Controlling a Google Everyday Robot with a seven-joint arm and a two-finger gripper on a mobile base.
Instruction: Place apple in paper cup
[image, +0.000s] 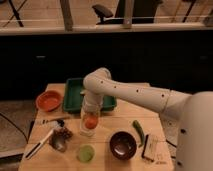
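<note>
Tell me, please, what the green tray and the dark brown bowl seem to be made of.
Green tray: likely plastic, even matte green. Dark brown bowl: plastic or glazed ceramic, slight sheen on its rim. The gripper sits at the apple.

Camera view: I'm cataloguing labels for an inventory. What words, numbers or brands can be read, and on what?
No text is readable.
Pale packet at front right of the table: dark marks, too blurred to read.
Paper cup, apple, and the gripper directly above them: no markings visible.
</note>
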